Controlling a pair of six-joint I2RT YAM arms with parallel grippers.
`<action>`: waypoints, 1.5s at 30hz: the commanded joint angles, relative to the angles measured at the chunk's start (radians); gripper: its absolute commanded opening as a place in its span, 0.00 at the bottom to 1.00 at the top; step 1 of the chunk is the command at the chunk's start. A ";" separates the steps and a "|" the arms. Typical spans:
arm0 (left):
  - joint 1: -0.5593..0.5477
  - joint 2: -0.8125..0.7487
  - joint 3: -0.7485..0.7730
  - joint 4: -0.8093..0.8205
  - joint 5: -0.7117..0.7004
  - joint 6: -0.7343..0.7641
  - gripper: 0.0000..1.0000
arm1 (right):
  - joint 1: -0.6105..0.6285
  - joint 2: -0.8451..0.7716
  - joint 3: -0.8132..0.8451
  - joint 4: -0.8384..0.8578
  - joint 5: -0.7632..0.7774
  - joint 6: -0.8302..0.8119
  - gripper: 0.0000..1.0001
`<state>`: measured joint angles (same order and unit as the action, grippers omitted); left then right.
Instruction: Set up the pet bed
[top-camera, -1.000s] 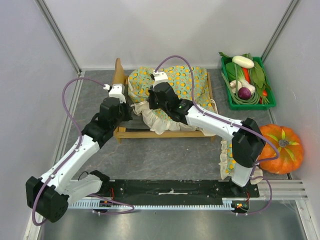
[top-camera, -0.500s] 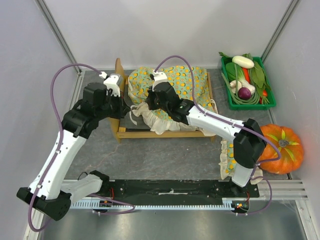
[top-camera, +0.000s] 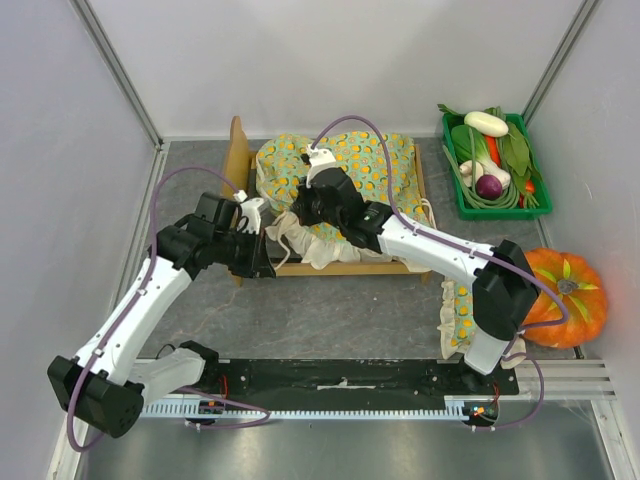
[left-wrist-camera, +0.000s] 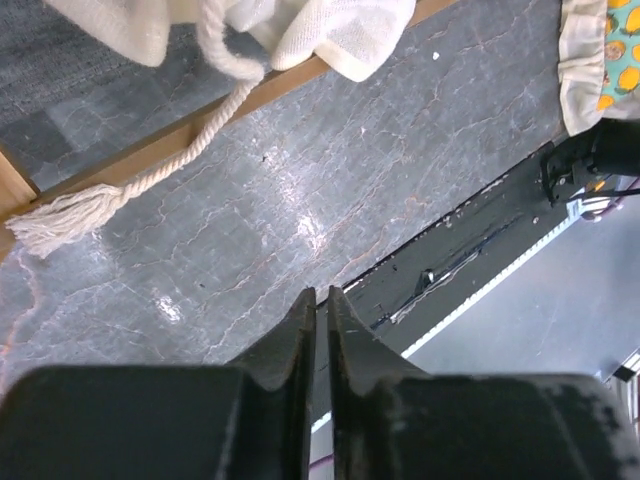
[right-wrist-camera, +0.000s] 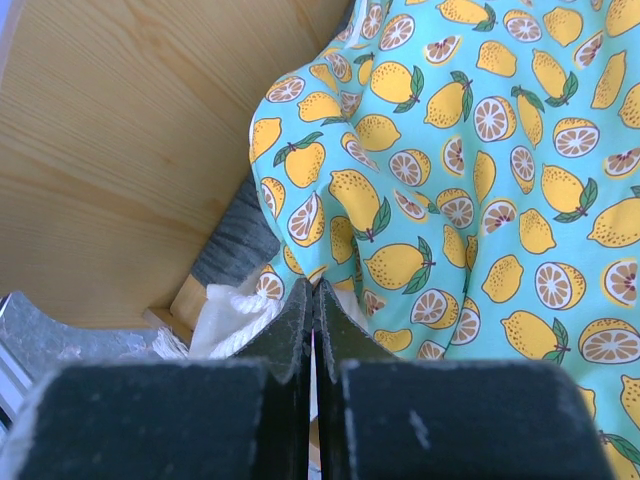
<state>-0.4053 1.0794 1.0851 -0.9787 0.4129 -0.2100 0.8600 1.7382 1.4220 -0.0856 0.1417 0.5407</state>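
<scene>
Lemon-printed blanket, cream-ruffled, hides most of the bed at upper centre; only light wood and dark grey mattress show at its left end and near edge. Right claw is pressed together against the cloth; whether it pinches any is unclear. Left claw is all but pressed together, empty, over the grey marbled table.

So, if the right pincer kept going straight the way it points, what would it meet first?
The lemon-print blanket, seemingly right at the tips of the right pincer; depth is unclear.
</scene>
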 joint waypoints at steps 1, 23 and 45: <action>0.002 -0.073 -0.034 0.086 0.000 -0.066 0.19 | -0.001 -0.046 -0.017 0.029 -0.022 0.004 0.00; -0.013 0.011 -0.494 1.139 -0.526 -0.141 0.47 | -0.001 -0.086 -0.018 0.026 -0.011 -0.001 0.00; -0.013 0.162 -0.484 1.407 -0.484 -0.077 0.18 | -0.003 -0.088 0.003 0.004 0.002 -0.008 0.00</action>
<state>-0.4164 1.3201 0.5674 0.3801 -0.0761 -0.3126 0.8600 1.6920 1.3861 -0.0906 0.1322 0.5415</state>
